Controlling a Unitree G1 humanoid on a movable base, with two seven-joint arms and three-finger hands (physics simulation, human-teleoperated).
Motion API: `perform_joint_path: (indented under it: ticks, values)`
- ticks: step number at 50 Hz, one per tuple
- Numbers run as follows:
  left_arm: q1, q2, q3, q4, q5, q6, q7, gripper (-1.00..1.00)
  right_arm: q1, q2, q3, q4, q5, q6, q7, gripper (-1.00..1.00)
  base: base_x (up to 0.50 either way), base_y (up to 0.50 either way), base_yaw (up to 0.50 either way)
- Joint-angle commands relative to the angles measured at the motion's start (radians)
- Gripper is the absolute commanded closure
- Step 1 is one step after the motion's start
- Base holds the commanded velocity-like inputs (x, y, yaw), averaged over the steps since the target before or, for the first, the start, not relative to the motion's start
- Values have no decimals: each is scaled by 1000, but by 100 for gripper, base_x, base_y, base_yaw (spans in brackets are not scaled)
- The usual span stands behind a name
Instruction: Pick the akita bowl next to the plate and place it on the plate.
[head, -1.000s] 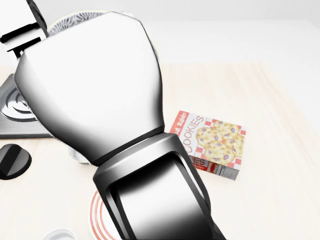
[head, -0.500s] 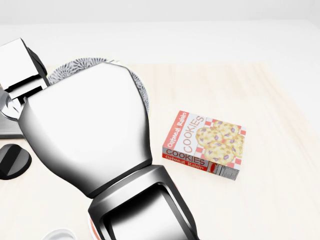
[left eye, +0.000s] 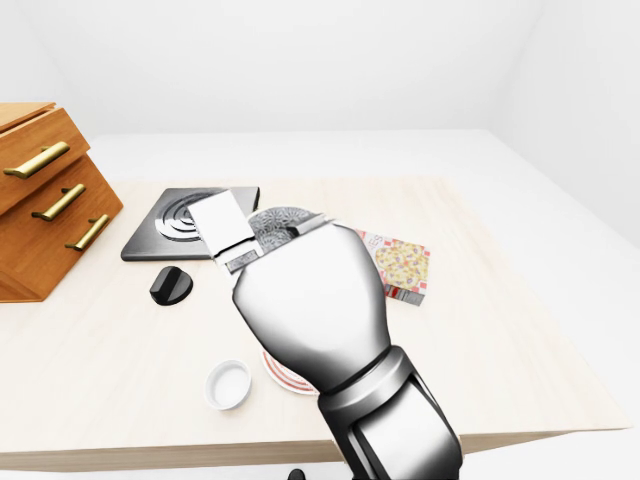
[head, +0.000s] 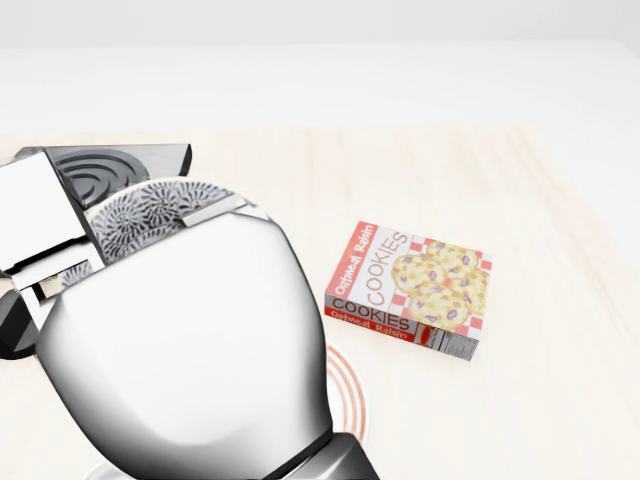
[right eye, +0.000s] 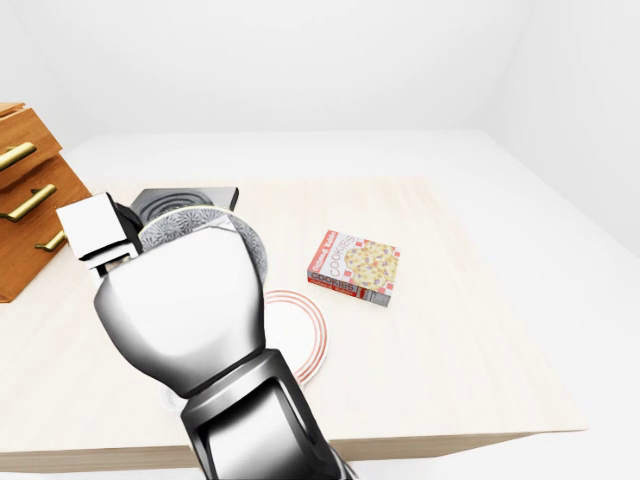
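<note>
Right-eye view shows, from left to right, the wooden drawers (right eye: 25, 205), then the stove plate (right eye: 165, 203), then the right hand (right eye: 120, 245) raised over the table (right eye: 470, 330). Its fingers are closed on the rim of the akita bowl (right eye: 200, 225), which is lifted and tilted. The red-ringed plate (right eye: 298, 330) lies on the table just below and right of the bowl, partly hidden by the arm. The cookie box (right eye: 354, 266) lies further right, apart from the plate.

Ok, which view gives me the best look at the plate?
The right-eye view: the plate shows about half its ringed face. The head view shows only an edge by the arm; the left-eye view shows a sliver under the arm.
</note>
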Motion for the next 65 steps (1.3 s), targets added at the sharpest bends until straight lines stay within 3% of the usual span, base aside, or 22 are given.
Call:
perform_joint_path:
  ticks: [1,3,12,21,27,44,45,52,53,65]
  values:
    - [0,0,-3,10,2,0,0,-100,130,-77,111,-71,-34,37,0,100,0,0,0]
    - [0,0,-4,11,2,0,0,-100,151,-92,124,-71,-34,49,0,100,0,0,0]
    - [1,0,-3,9,2,0,1,-100,271,-178,162,-82,-34,49,0,100,0,0,0]
    - [1,0,-2,6,1,0,2,-100,333,-217,156,-80,-34,49,-2,100,0,0,0]
    - [-1,0,-5,10,2,0,2,-100,373,-238,153,-42,-34,49,-78,100,0,0,0]
    - [1,0,-1,2,-2,0,5,-100,400,-229,96,-11,-12,49,-148,100,0,0,0]
    - [-2,0,-3,13,0,0,1,-100,418,-250,85,13,10,49,-194,100,0,0,0]
    - [-1,1,-5,16,-1,0,1,-100,425,-254,80,23,21,49,-211,100,0,0,0]
    - [-1,2,-5,18,-1,0,0,-100,448,-283,65,53,43,49,-259,100,0,0,0]
    - [0,0,-9,13,-2,0,4,-100,481,-322,110,105,56,49,-360,100,0,0,0]
